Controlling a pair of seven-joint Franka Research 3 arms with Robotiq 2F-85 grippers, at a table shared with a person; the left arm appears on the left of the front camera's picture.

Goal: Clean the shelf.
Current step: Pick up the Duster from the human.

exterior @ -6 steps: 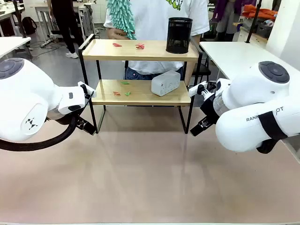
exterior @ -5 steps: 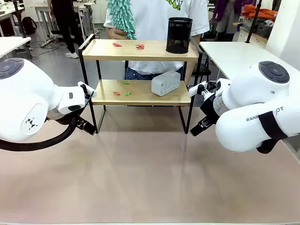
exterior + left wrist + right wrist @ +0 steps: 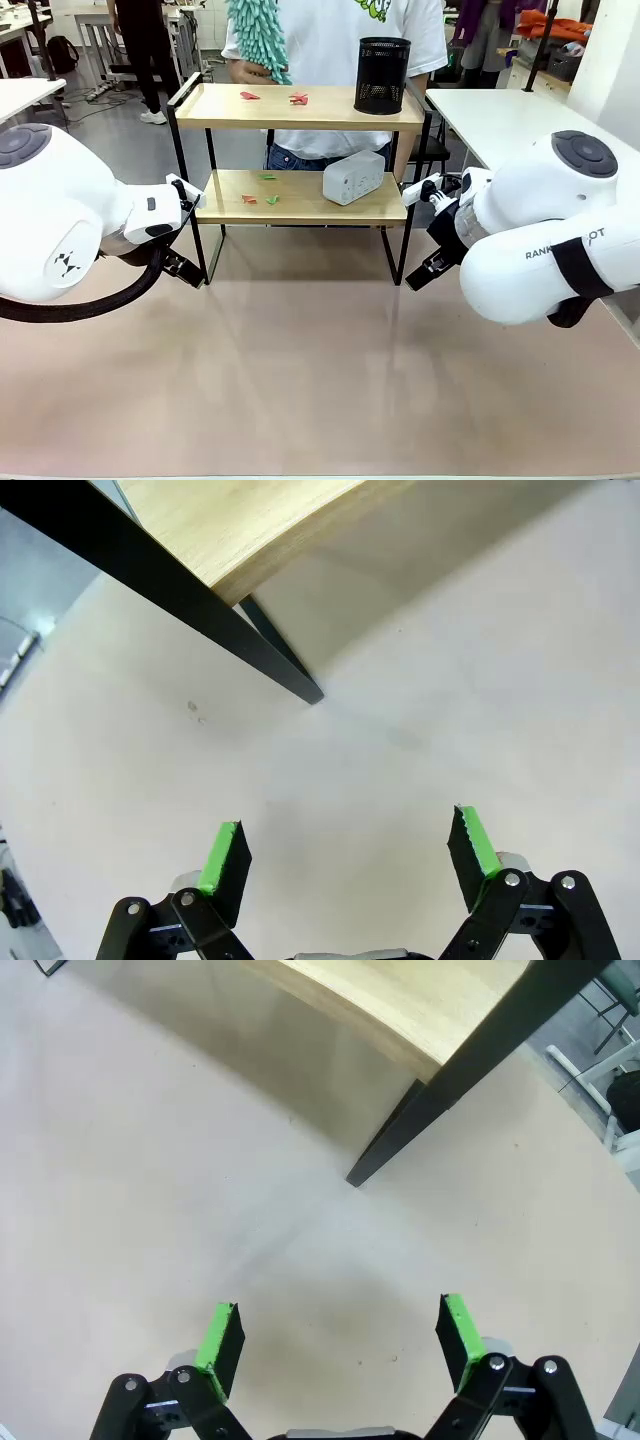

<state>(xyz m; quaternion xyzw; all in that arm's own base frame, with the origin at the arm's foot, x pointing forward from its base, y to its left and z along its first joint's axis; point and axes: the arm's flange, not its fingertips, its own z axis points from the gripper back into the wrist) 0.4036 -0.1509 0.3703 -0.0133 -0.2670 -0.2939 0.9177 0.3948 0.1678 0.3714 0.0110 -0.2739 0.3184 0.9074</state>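
Holding nothing in left claw or right claw, both spread wide. Opening step, parked beside the shelf. Next: reach down and in toward the shelf's legs

The pale pinkish worktop carries the shelf, standing on its black legs at the far side. On the top board sit a black mesh cup at the right end and small red scraps. The lower board holds a white box and green and red scraps.

front faces shelf, wrists low — shelf shared
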